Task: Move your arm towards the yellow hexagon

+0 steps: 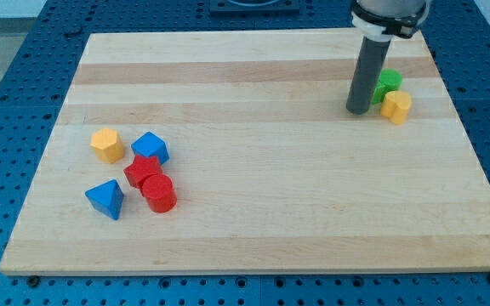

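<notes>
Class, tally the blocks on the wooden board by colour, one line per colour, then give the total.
Yellow: 2 – hexagon, block
Blue: 2 – block, block
Red: 2 – block, cylinder
Green: 2 – blocks, beside my tip
Total: 8

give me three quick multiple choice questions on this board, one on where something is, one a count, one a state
1. Where is my tip?
A. by the red blocks
B. by the green blocks
C. off the wooden board

2. How many blue blocks?
A. one
B. two
C. three

3. The red cylinder and red star-like block are:
A. touching
B. far apart
C. stacked

Key: 1 B, the rod ends beside green at the view's upper right; 2 B, blue blocks at and; 3 A, they sit against each other.
</notes>
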### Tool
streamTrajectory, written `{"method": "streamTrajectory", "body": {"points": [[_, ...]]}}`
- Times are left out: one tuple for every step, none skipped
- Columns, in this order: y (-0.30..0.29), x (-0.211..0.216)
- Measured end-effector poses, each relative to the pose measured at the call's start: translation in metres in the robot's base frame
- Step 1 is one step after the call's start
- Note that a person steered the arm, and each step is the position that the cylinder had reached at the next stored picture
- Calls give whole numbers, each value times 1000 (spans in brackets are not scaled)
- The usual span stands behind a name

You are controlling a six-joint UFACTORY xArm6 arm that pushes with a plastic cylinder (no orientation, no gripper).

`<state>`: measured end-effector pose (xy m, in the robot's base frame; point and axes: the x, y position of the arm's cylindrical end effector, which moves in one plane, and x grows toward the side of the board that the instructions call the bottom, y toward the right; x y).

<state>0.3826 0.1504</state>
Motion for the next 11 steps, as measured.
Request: {"method": "streamTrajectory", "body": {"points": [[-41, 1], [-81, 4], [-108, -10], [-170, -20], [-237, -20], [-293, -20], [-343, -2], [-362, 9], [-397, 23], [-409, 56], [-416, 75]]}}
